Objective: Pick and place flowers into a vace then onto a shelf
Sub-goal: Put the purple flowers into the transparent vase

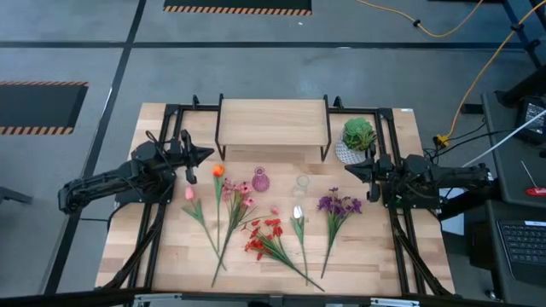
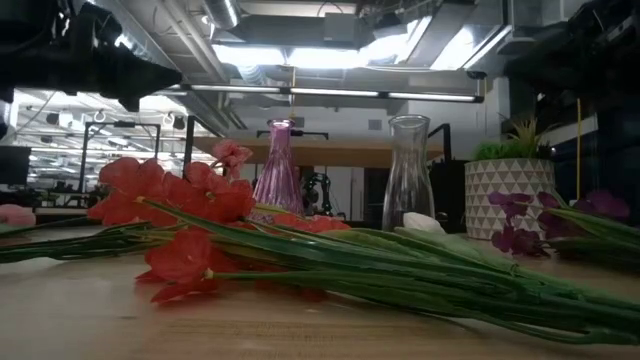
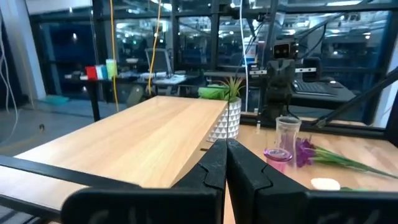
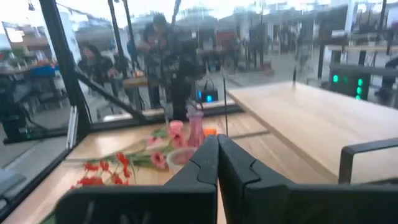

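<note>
Just before the shelf (image 1: 273,121) stand a purple vase (image 1: 260,181) and a clear vase (image 1: 301,182), a potted plant (image 1: 357,139) beside its right end. The flowers (image 1: 271,223) lie flat before the vases, stems fanned. Left tool (image 1: 203,155) and right tool (image 1: 349,168) flank the shelf, fingers closed, empty.

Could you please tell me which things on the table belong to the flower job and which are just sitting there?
Belonging to the job:
- flowers, lying loose on the table
- pink vase
- clear vase
- shelf, nothing on it yet
- left gripper and right gripper, both shut and holding nothing

Just sitting there:
- potted plant beside the shelf
</note>
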